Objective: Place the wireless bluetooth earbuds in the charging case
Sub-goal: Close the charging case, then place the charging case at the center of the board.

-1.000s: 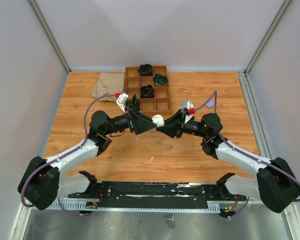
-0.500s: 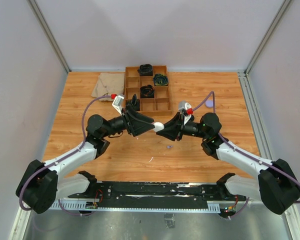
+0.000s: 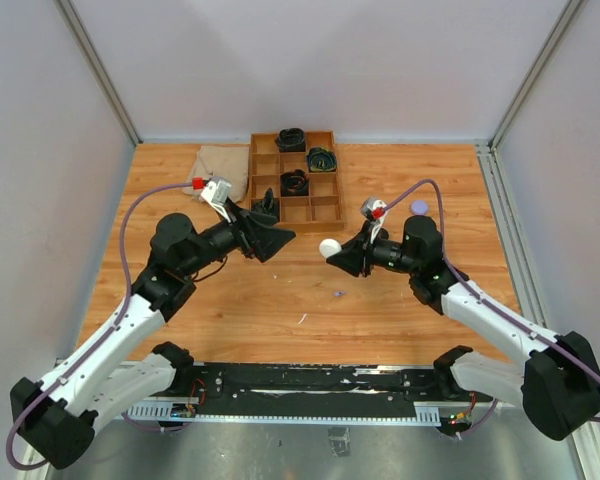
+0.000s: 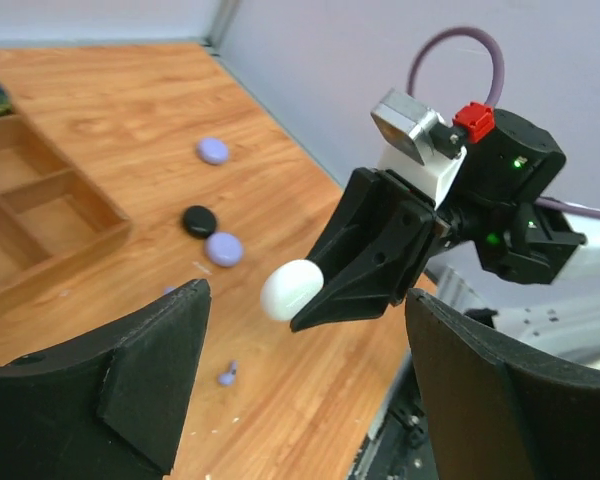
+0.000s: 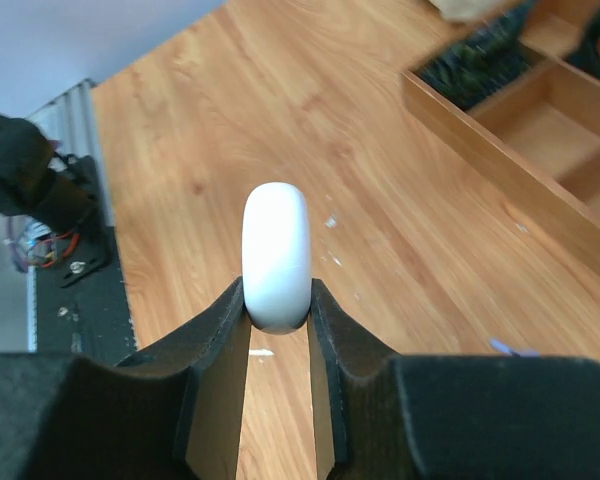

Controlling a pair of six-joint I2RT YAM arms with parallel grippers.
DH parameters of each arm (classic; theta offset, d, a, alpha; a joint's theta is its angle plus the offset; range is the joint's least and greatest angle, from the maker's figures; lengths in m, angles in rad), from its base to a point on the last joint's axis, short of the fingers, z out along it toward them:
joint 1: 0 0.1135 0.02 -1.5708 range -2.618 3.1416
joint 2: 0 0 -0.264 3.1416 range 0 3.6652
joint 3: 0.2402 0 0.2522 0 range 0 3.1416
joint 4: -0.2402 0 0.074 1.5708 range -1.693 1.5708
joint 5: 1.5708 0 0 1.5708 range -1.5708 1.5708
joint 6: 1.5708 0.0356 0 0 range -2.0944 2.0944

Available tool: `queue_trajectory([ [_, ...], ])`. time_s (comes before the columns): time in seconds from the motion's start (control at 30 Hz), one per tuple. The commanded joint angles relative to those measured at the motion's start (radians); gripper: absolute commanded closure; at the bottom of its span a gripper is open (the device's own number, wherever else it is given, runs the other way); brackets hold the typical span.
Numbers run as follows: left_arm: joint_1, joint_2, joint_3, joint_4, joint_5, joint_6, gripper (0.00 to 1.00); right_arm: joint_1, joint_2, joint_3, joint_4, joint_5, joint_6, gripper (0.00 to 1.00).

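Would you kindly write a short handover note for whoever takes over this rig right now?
Right tool: shut on the white rounded plastic charging case, held clear above the wooden table.
Left tool: open, empty, facing the case but apart from it.
Things: two tiny lilac stemmed earbuds lie on the table, roughly beneath the tools. A lilac round puck and a black round puck lie side by side beyond them.
Done: the case is in hand. It looks closed, with no bud seen inside.
Left: open the case, fetch the buds, seat them.
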Motion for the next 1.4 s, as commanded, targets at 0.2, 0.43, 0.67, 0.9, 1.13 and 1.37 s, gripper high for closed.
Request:
queue_trajectory([
  [0.2, 0.006, -0.092, 0.276, -0.645, -0.327, 0.302, 0.12, -0.233, -0.048, 0.036, -0.334, 0.121, -0.042, 0.91],
  [0.43, 0.006, -0.136, 0.28, -0.689, -0.491, 0.405, 0.09, -0.443, -0.007, 0.034, -0.396, 0.112, 0.027, 0.91],
  [0.67, 0.006, -0.185, 0.178, -0.615, -0.563, 0.429, 0.07, -0.596, 0.125, 0.05, -0.388, 0.09, 0.083, 0.91],
  [0.9, 0.006, -0.179, 0.135, -0.576, -0.628, 0.436, 0.07, -0.691, 0.254, 0.075, -0.382, 0.061, 0.081, 0.89],
  [1.13, 0.006, -0.212, 0.074, -0.549, -0.663, 0.43, 0.06, -0.699, 0.411, 0.114, -0.378, -0.004, 0.085, 0.84],
  [1.37, 0.019, -0.234, 0.06, -0.533, -0.676, 0.43, 0.06, -0.699, 0.524, 0.147, -0.356, -0.028, 0.087, 0.77],
])
